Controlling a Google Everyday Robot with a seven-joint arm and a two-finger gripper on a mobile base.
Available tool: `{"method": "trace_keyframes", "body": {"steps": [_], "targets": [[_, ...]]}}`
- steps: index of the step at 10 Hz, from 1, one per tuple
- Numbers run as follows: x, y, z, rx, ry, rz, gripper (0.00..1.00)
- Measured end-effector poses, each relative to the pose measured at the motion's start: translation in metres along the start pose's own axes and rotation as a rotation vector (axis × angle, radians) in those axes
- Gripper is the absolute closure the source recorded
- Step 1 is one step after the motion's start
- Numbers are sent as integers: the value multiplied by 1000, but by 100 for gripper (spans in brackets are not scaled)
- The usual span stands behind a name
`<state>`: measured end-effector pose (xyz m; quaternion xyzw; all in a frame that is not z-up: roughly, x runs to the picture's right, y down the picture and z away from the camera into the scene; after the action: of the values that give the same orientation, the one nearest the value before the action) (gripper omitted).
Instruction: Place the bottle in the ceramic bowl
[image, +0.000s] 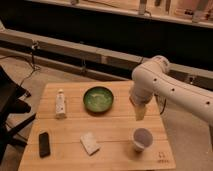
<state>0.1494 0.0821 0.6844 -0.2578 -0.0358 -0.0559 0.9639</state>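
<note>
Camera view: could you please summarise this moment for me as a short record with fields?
bottle: on the table, left side, apart from the bowl
ceramic bowl: green, middle back of the table, nothing visible inside
end effector: over the table's right side, right of the bowl, far from the bottle
white cup: upright, front right
white block: front middle
black flat object: front left
task status: bottle not yet in the bowl
</note>
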Motion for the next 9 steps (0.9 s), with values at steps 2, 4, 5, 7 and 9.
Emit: {"method": "trace_keyframes", "body": {"steps": [2,4,5,7,9], "targets": [[-8,-5,-2,10,-7,-30,20],[-23,-8,-2,14,-21,-58,20],[-32,-11,-4,19,-28,-75,20],[-41,-17,-7,35,-45,-120,20],[-47,-20,-9,45,-59,-147,20]]}}
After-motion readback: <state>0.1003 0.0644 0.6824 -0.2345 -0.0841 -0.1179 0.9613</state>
